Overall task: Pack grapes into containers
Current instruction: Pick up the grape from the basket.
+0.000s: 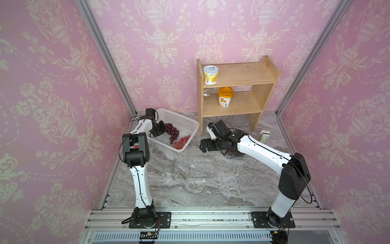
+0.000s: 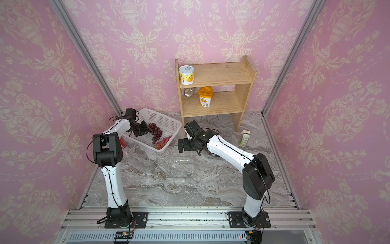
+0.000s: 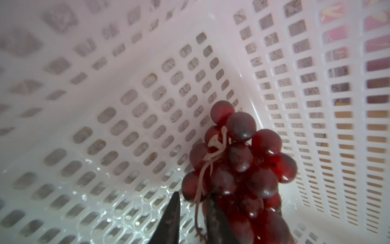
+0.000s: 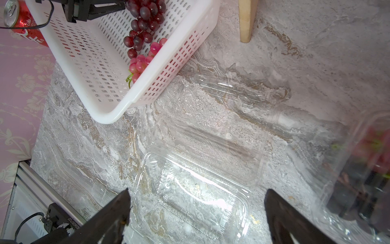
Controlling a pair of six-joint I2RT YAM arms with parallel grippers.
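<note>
- The left pincer (image 3: 193, 195) shows only its finger ends in the left wrist view, where the picture's edge cuts them off. In both top views its own wrist hides the tips.
- The second container (image 4: 358, 179) is blurred in the right wrist view, and the pink grapes (image 4: 371, 147) inside it are smeared. In both top views the right arm (image 1: 259, 147) covers most of it.
- The red can (image 4: 20, 21) is cut off at the picture's corner.
- A shiny object (image 1: 207, 92) on the shelf (image 1: 242, 105) is too small to name.
</note>
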